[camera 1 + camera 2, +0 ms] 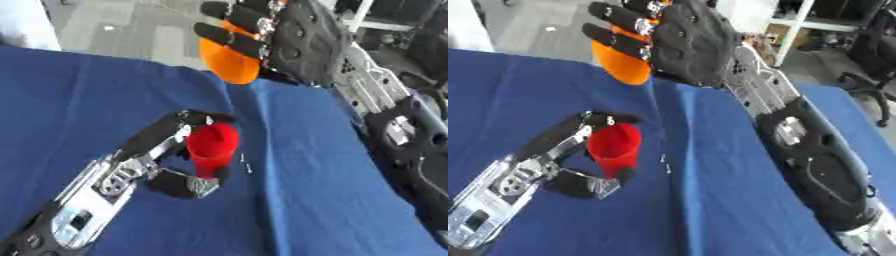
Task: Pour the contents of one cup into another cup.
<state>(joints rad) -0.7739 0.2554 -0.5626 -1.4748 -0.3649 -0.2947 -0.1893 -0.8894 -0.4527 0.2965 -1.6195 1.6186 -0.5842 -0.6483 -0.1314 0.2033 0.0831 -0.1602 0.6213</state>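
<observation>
A red cup (212,146) is held upright above the blue cloth (306,165) near the middle. My left hand (166,155) comes in from the lower left, its fingers and thumb curled round the red cup. An orange cup (229,61) is held high above the cloth, tilted, behind the red cup. My right hand (684,42) comes in from the right and its fingers wrap the orange cup. What is inside the orange cup is hidden.
Two tiny pale bits (246,164) lie on the cloth just right of the red cup. The cloth's far edge meets grey floor (131,30). A shelf frame (798,25) and a chair (872,60) stand at the back right.
</observation>
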